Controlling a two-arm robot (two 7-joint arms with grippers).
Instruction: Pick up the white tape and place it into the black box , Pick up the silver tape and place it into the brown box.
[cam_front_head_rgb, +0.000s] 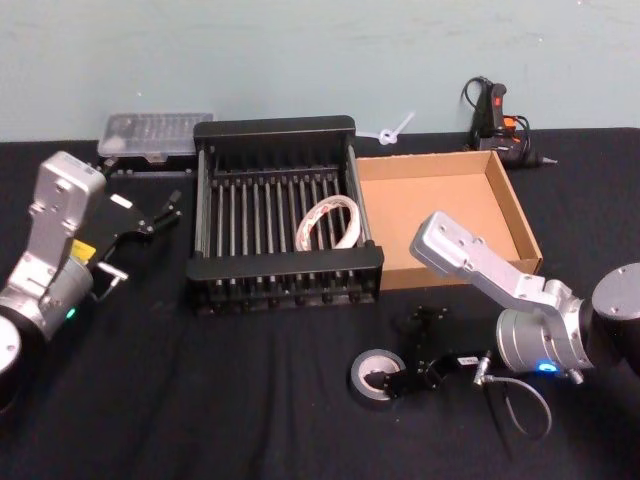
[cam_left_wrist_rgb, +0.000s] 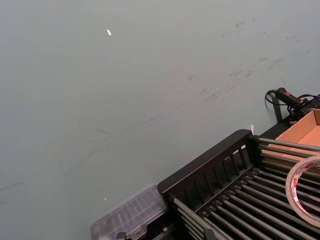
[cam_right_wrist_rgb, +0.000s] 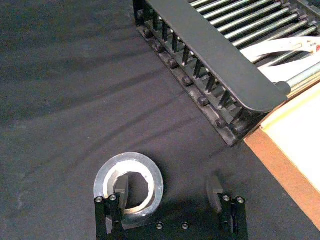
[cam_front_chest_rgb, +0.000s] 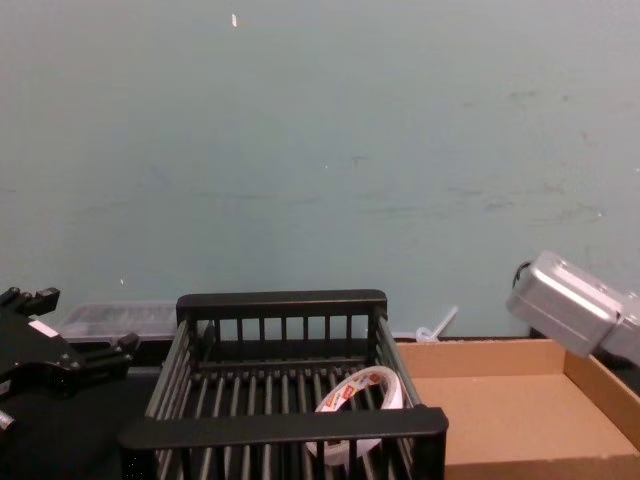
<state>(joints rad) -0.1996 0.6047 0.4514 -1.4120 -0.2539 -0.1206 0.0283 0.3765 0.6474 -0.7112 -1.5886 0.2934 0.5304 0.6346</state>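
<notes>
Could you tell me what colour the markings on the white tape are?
Red, on the white tape; clearest in the chest view.

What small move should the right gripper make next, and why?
Probably close. The right gripper is open, one finger inside the silver tape's hole, the other outside, with the white tape already in the black box.

Clear plastic case (cam_front_head_rgb: 155, 134) and glue gun (cam_front_head_rgb: 497, 122) by the wall
</notes>
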